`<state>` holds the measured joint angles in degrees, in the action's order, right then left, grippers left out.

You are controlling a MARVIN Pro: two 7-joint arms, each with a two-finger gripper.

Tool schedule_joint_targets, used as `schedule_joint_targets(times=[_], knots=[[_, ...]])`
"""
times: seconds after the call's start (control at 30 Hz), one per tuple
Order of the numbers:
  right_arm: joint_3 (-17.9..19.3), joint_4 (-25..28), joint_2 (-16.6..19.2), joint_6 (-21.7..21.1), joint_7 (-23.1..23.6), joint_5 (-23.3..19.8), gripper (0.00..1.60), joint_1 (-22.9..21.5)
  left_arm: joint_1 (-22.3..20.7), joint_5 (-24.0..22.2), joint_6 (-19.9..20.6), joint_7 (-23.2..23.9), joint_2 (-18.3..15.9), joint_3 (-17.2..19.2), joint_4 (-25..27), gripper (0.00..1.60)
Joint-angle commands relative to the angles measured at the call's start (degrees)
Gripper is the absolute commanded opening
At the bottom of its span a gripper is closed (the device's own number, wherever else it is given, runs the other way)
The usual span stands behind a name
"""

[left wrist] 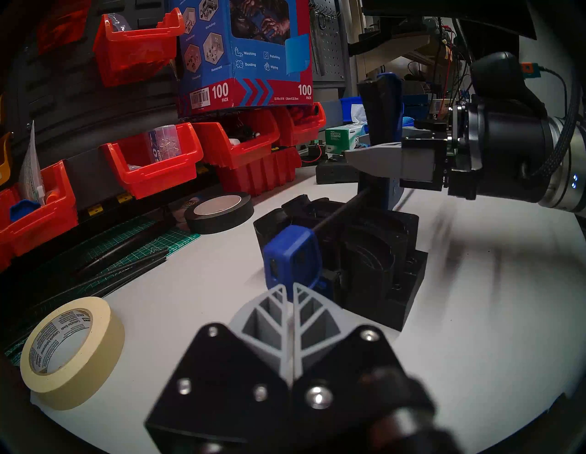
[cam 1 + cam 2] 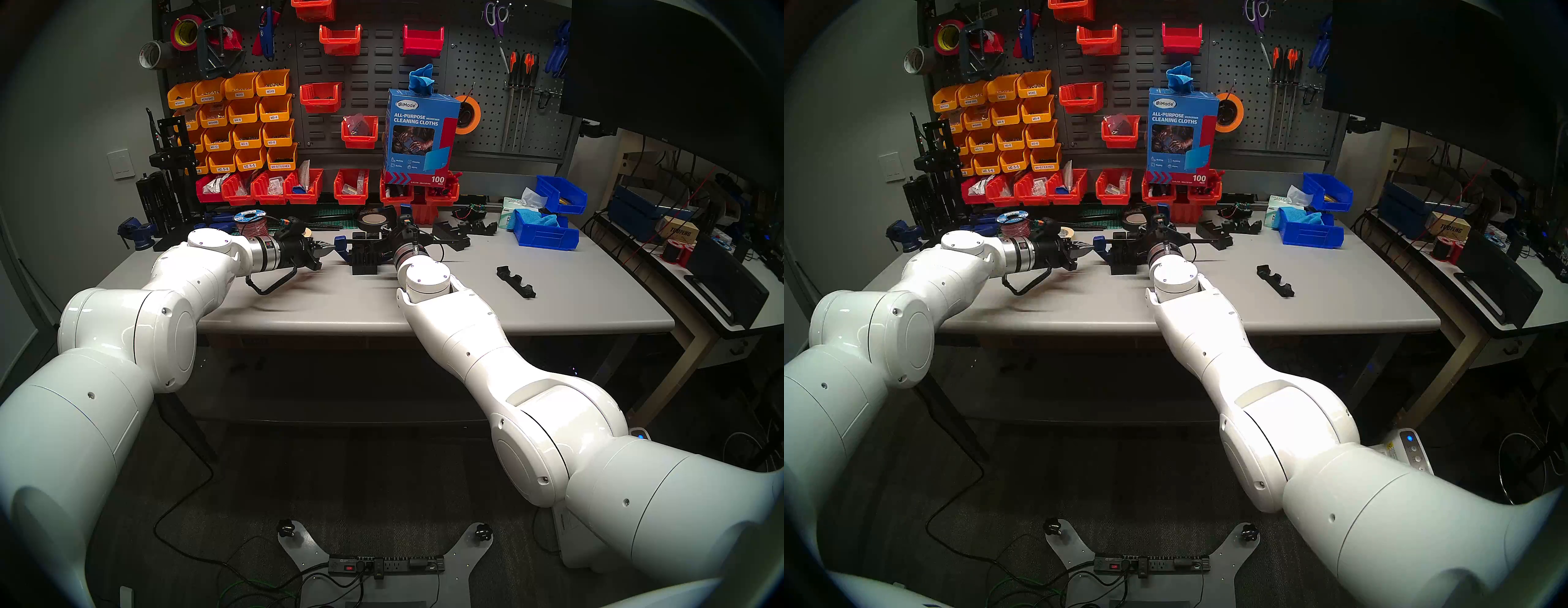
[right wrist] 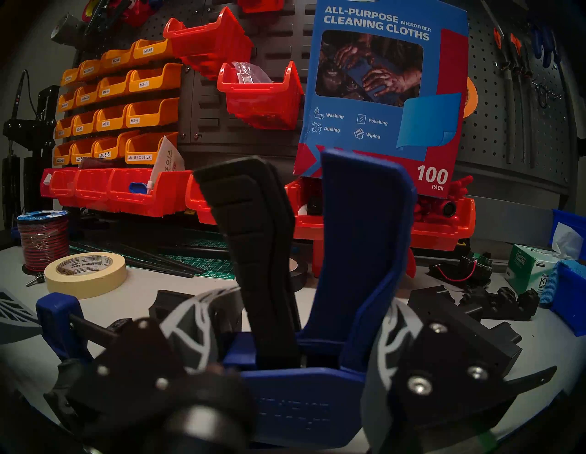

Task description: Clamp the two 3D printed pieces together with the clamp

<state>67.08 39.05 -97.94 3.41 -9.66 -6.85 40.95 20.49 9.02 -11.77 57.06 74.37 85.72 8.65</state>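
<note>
One blue clamp (image 3: 358, 253) gripped by right tool (image 3: 301, 348), left tool (image 1: 290, 291) closed and empty, two black printed pieces (image 2: 364, 257) side by side

clamp (image 3: 358, 253) bar's right end cut off, right tool (image 3: 298, 342) base blurred, two pieces' seam indistinguishable

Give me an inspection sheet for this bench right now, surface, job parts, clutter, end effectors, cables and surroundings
Surface: grey table, bare at the front.
Job's things: blue clamp held upright, its end jaw and bar by the two black printed pieces.
Clutter: masking tape roll, black tape roll, notched black strip, blue bins.
End effectors: right end effector shut on the clamp body; left end effector shut, empty, just short of the end jaw.
Cables: black loop under the left wrist; floor leads to a power strip.
Surroundings: pegboard with orange bins, cleaning cloths box.
</note>
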Motion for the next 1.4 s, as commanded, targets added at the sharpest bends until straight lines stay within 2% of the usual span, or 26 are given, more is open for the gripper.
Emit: schedule_joint_targets(times=[0.0, 0.47, 0.5, 0.57, 0.6, 0.73, 0.77, 0.8, 0.83, 0.87, 1.37], knots=[[-1.58, 0.97, -3.53, 0.65, 1.71, 0.0, 0.0, -1.64, -2.64, -0.28, -0.08, -0.06, 1.88, 0.16, 1.06, 0.0], [-2.0, 0.04, -3.51, 0.89, 1.82, 0.04, 0.0, -2.2, -2.43, -0.19, -0.07, -0.48, 1.88, 0.22, 0.89, 0.0], [-2.04, -0.04, -3.51, 0.9, 1.83, 0.05, 0.11, -2.25, -2.42, -0.19, -0.07, -0.5, 1.88, 0.23, 0.88, 0.0], [-2.13, -0.22, -3.53, 0.9, 1.84, 0.06, 0.57, -2.33, -2.38, -0.18, -0.08, -0.55, 1.88, 0.23, 0.85, 0.0], [-2.17, -0.31, -3.54, 0.91, 1.84, 0.06, 0.65, -2.36, -2.37, -0.17, -0.08, -0.57, 1.88, 0.24, 0.85, 0.0], [-2.32, -0.7, -3.57, 0.96, 1.84, 0.04, 0.76, -2.5, -2.33, -0.15, -0.08, -0.72, 1.86, 0.25, 0.8, 0.0], [-2.36, -0.79, -3.57, 0.97, 1.84, 0.04, 0.88, -2.54, -2.32, -0.15, -0.08, -0.76, 1.86, 0.26, 0.78, 0.0], [-2.39, -0.88, -3.57, 0.98, 1.85, 0.03, 1.33, -2.57, -2.31, -0.14, -0.07, -0.8, 1.85, 0.26, 0.77, 0.0], [-2.43, -0.96, -3.56, 0.99, 1.89, 0.02, 1.55, -2.6, -2.31, -0.14, -0.07, -0.82, 1.85, 0.26, 0.76, 0.0], [-2.51, -1.1, -3.55, 1.02, 2.03, -0.01, 1.6, -2.67, -2.32, -0.13, -0.06, -0.83, 1.86, 0.27, 0.75, 0.0], [-2.83, -2.23, -3.66, 1.37, 2.35, -0.15, 1.6, -3.28, -2.31, -0.16, 0.02, -1.22, 1.94, 0.42, 0.59, 0.0]])
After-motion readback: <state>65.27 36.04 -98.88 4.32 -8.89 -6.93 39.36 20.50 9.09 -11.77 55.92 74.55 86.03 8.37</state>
